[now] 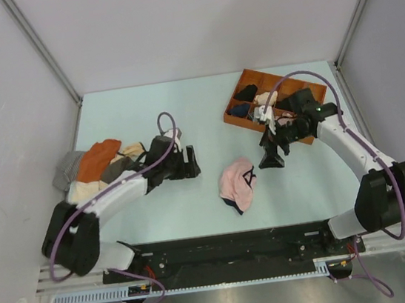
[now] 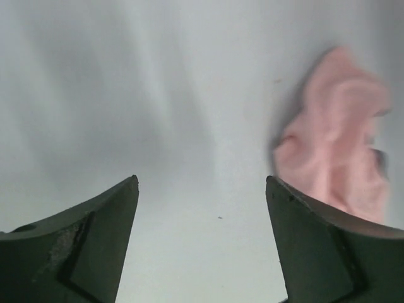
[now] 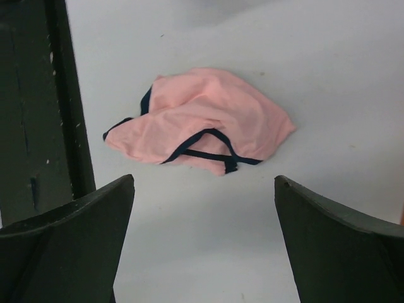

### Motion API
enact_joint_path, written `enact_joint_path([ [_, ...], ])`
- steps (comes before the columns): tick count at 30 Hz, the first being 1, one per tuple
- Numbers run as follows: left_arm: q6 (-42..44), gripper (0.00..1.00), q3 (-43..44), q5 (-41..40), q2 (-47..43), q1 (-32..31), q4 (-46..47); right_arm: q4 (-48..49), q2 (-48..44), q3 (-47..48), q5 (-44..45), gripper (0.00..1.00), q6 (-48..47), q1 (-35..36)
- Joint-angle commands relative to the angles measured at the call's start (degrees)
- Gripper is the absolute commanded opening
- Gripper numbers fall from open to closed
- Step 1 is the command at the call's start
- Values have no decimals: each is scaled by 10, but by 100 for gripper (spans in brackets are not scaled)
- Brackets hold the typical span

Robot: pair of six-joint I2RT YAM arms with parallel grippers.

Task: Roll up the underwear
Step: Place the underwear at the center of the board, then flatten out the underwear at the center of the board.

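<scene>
1. Top external view: the underwear (image 1: 237, 184) is a crumpled heap, so the step in hand is probably spreading it flat before any rolling. To do that well, I would have each gripper pinch an opposite end of the navy-edged waistband and pull it taut. A single pinch in the middle would only lift the bunch.
2. Far left, a pile of cloths (image 1: 98, 164) in orange, cream and grey lies beside the left arm and is not part of the job.
3. The left gripper (image 1: 189, 162) is low over the table (image 1: 145, 114), jaws spread wide and holding nothing. The left wrist view shows only bare surface between its fingers.
4. The underwear lies on the table between the two grippers, toward the near edge. It is to the right of the left gripper, apart from it. In the left wrist view it is blurred, beyond the right-hand finger.
5. The right gripper (image 1: 270, 156) is also wide open and empty. It is just beyond and to the right of the garment, not touching it. In the right wrist view the fabric lies ahead of the fingers, roughly centred between them.
6. Far right, a wooden tray (image 1: 315, 90) holds small bundles too small to identify.
</scene>
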Motion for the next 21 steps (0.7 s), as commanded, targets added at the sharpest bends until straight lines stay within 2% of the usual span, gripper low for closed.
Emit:
enact_joint_path([
  [1,94,89,-4,3,-161,-11,62,-49,15,-31,-39,93,-176,54],
  [4,111,91,-39,43,-197,-10,75,-57,34,-39,-14,88,-232,91],
  [5,109,91,-48,62,-203,-10,79,-66,38,-40,-6,87,-290,116],
  [8,96,91,-75,54,-225,-10,80,-111,58,-45,24,84,-430,166],
  [9,92,91,-80,47,-230,-10,80,-108,61,-47,42,84,-442,181],
  [13,75,91,-88,-20,-262,-10,46,-79,97,-50,97,79,-437,273],
  [15,58,91,-78,-84,-283,-10,19,-66,108,-54,120,74,-427,306],
  [20,52,91,-82,-118,-347,-10,-6,-21,115,-89,171,64,-387,346],
  [21,52,91,-84,-123,-361,-10,-5,3,115,-102,182,59,-379,353],
])
